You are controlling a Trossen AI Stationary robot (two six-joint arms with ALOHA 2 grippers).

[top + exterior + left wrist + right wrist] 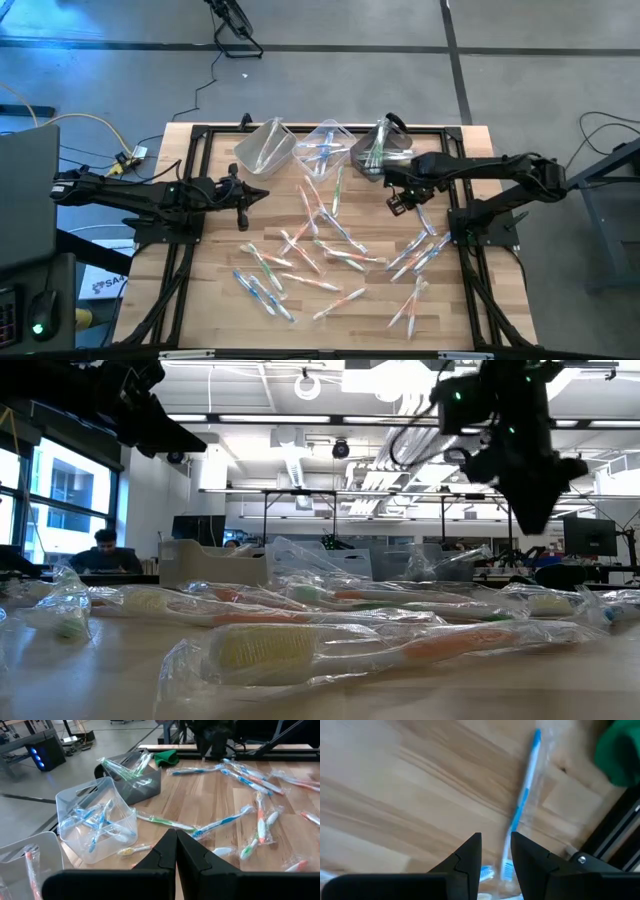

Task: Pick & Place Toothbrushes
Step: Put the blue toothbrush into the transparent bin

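Many wrapped toothbrushes [330,245] lie flat and scattered over the wooden table. My right gripper [398,205] hangs fingers-down and open above the table's far right part. In the right wrist view a blue toothbrush [522,805] in its clear wrapper lies on the wood just beyond my right gripper [496,851], with its head end close to the gap between the fingers, and nothing sits between them. My left gripper [245,197] waits at the table's left, raised and shut [176,847], holding nothing.
Three bins stand along the far edge: one with orange-handled brushes [25,865], a clear one with blue brushes [95,820] and a dark one with green brushes [132,780]. A small green object [166,757] lies beside the dark bin. A black frame [190,135] borders the table.
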